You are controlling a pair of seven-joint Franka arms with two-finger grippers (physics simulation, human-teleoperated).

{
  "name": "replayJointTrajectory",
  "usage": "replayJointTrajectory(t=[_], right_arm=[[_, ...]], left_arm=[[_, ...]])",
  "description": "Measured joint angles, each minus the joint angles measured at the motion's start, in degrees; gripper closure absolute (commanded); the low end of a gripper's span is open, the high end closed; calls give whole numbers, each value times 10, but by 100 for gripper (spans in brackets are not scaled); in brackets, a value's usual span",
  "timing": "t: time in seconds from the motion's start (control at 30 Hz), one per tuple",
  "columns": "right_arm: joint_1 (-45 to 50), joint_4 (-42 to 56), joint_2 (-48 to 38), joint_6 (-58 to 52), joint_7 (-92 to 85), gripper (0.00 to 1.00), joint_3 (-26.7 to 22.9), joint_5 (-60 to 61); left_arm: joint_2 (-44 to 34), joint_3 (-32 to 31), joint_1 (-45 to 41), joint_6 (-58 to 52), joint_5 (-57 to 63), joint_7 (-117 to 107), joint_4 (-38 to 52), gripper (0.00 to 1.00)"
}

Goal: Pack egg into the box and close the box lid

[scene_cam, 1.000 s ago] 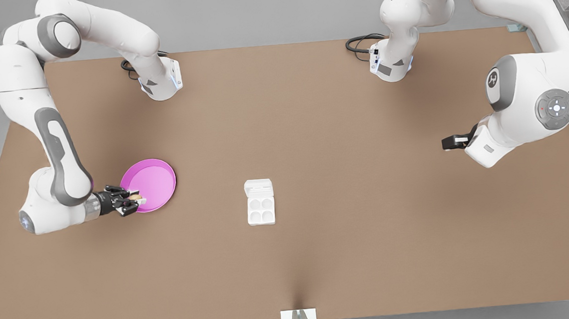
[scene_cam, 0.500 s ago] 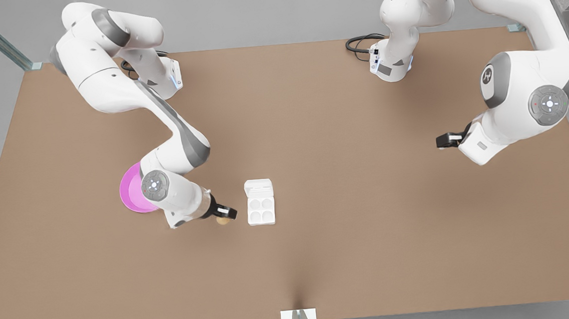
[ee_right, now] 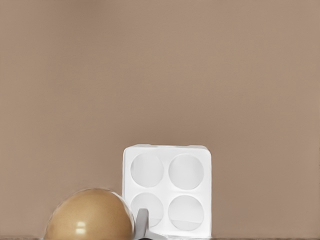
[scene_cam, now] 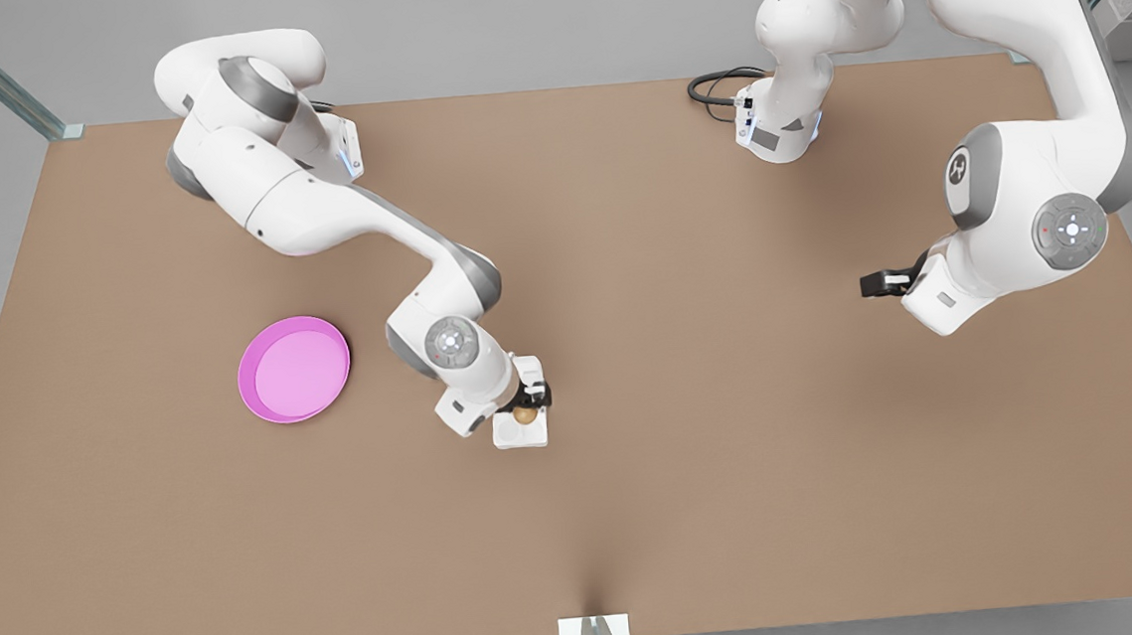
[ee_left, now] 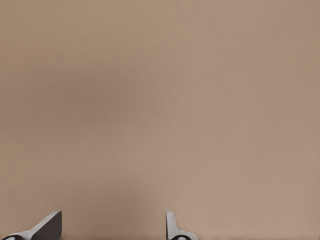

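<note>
The tan-brown egg [scene_cam: 525, 415] hangs over the white box [scene_cam: 522, 437], with my right gripper [scene_cam: 529, 406] shut on it. This gripper belongs to the arm on the front view's left. In the right wrist view the egg [ee_right: 90, 212] fills the near corner beside one grey finger [ee_right: 141, 225], and the box [ee_right: 167, 187] lies beyond with its four round cups bare. The box lid [scene_cam: 528, 366] stands open at the carton's far side, partly under the wrist. My left gripper [scene_cam: 872, 283] waits open over bare table at the front view's right, its fingertips [ee_left: 50, 225] wide apart.
A round pink plate [scene_cam: 293, 368] lies bare on the table to the front view's left of the box. Both arm bases and a black cable [scene_cam: 714, 86] stand at the far edge. A small white bracket [scene_cam: 594, 629] marks the near edge.
My right gripper carried the egg from the pink plate across the table to above the box. The plate is now uncovered. The left arm shifted only slightly.
</note>
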Motion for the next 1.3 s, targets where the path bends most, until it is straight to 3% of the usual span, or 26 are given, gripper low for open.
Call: replayJointTrajectory(t=[0.43,0.47,0.5,0.73,0.83,0.87,0.97,1.0,1.03,1.07,1.1,1.13,1.23,1.3], right_arm=[[7,-40,21,38,-3,79,-28,-38],[7,-40,21,40,-2,4,-28,-35],[8,-40,20,43,-8,0,-27,-36],[1,-41,1,41,-58,0,-24,9],[-58,-106,-140,-16,-102,0,-35,78],[-74,-106,-183,-74,-173,0,-70,129],[-106,-79,-315,-268,-342,0,-264,251],[-103,-3,-318,-336,-402,0,-319,251],[-97,22,-321,-380,-460,3,-360,255],[-97,22,-326,-390,-469,0,-376,255],[-94,21,-323,-386,-470,0,-384,255],[-97,23,-322,-387,-471,0,-381,257],[-96,34,-318,-388,-471,0,-378,273],[-96,35,-324,-383,-471,0,-379,275]], left_arm=[[0,1,2,0,1,0,-9,0],[0,1,2,0,1,0,-8,0],[0,1,2,-1,1,0,-9,0],[-4,1,3,-1,1,-1,-8,0],[-5,1,2,0,1,-1,-8,0],[-6,1,3,0,1,-1,-7,0],[-22,-15,2,-10,-2,3,-6,0],[-26,-27,-7,-18,-2,-1,-4,0],[-25,-28,-14,-24,-2,-2,-4,13],[-23,-28,-35,-25,-2,-22,-4,54],[-17,-28,-110,-24,-2,-92,-2,79],[-10,-38,-178,-27,-3,-123,6,79],[13,-152,-165,-24,-13,-260,13,79],[107,-208,-211,-21,-16,-353,95,79]])
